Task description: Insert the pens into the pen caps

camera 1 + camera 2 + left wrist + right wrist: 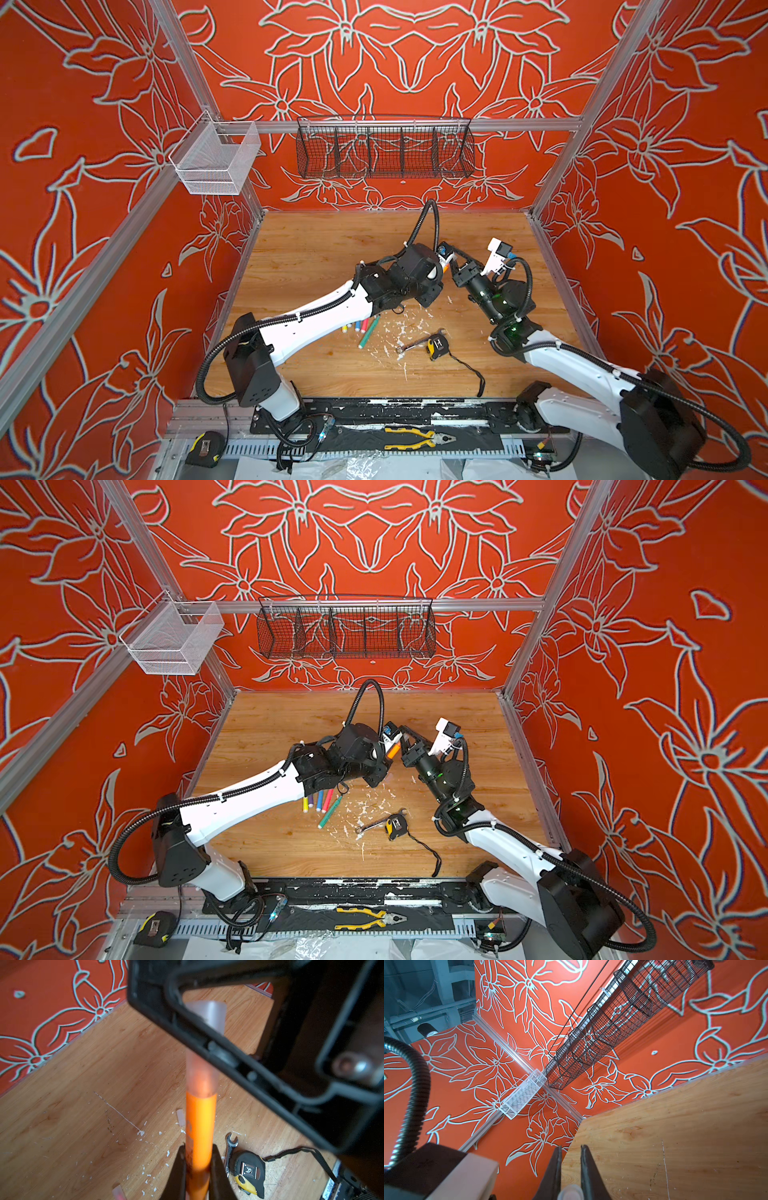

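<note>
My left gripper (198, 1148) is shut on the orange pen (200, 1124), whose barrel runs out from between the jaws. A translucent pen cap (202, 1076) sits over the pen's tip, its mouth against the orange barrel. My right gripper (571, 1147) is shut on that cap (570, 1192); its black fingers (207, 1043) cross the cap. In both top views the two grippers meet above the table's middle, left (444, 266) and right (454, 269), with the orange pen (392, 750) between them. Several other pens (361, 328) (322, 804) lie by the left forearm.
A silver wrench (415, 344) (230, 1147) and a yellow-black tape measure (437, 345) (248, 1172) with a trailing strap lie right of the pens, among white paint flecks. A loose whitish cap (180, 1118) lies on the wood. Wire baskets (384, 151) hang on the back wall.
</note>
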Controlling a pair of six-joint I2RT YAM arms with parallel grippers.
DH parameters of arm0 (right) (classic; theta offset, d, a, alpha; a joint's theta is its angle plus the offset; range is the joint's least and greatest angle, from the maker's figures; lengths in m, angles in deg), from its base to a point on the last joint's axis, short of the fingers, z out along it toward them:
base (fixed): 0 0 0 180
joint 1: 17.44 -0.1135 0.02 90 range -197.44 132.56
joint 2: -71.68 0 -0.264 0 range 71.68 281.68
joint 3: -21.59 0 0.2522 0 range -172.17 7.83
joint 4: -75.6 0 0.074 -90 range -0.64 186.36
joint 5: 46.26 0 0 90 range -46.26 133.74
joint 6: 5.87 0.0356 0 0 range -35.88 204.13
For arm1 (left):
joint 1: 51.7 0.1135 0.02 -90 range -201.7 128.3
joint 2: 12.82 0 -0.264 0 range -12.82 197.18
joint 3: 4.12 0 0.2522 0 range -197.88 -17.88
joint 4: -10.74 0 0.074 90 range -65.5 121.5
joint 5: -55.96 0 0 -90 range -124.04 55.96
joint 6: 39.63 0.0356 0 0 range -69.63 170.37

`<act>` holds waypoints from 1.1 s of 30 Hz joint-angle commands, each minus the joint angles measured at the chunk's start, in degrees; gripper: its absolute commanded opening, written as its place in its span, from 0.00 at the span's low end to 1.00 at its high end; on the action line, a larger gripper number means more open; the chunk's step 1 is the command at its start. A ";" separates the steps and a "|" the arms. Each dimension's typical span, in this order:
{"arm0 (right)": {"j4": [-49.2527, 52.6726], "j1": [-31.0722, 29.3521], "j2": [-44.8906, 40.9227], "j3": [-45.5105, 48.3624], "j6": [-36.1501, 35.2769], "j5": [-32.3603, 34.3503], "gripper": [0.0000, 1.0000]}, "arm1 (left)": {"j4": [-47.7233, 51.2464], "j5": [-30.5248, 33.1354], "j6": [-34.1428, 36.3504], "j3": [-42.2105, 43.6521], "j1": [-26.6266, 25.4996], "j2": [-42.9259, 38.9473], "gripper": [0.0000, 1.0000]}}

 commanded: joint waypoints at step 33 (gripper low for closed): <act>29.40 -2.38 11.24 -4.31 -0.50 -5.75 0.73 | -1.20 10.04 -44.45 50.34 25.94 -28.05 0.00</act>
